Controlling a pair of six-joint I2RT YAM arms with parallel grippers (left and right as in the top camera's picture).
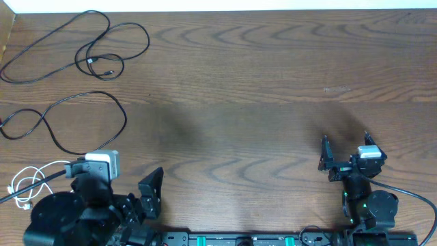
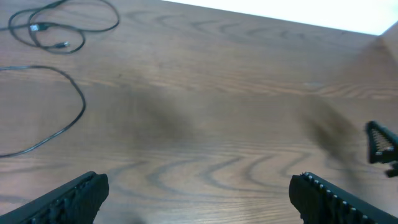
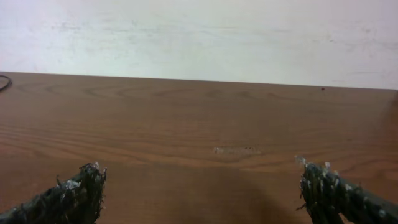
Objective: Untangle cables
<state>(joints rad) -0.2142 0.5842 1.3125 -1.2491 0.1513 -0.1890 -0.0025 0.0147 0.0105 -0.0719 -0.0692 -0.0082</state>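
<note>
Overhead, both hands are seen spread fully, with nothing held. The left hand [image 2: 199, 190] is parked low at the near edge of the surface [image 1: 239, 89], and the right hand [image 1: 345, 147] is set well apart to its right. Just left of the left hand, the white cable [image 1: 27, 184] is coiled in small loops. Further out from the left hand, one black cable [image 1: 82, 116] is laid in a figure-eight. Beyond that, the second black cable [image 1: 102, 37] is looped across itself.

The three appear to lie apart, so the untangling is judged largely done, and only the two self-crossed black cables may need work. The far loop is best taken near a plug end and drawn slowly away from the crossing, so that it is opened rather than tightened.

The white cable is shown only overhead. Parts of both black cables are caught by the left wrist view, while little but wood and a pale wall [image 3: 199, 31] is given by the right wrist view.
</note>
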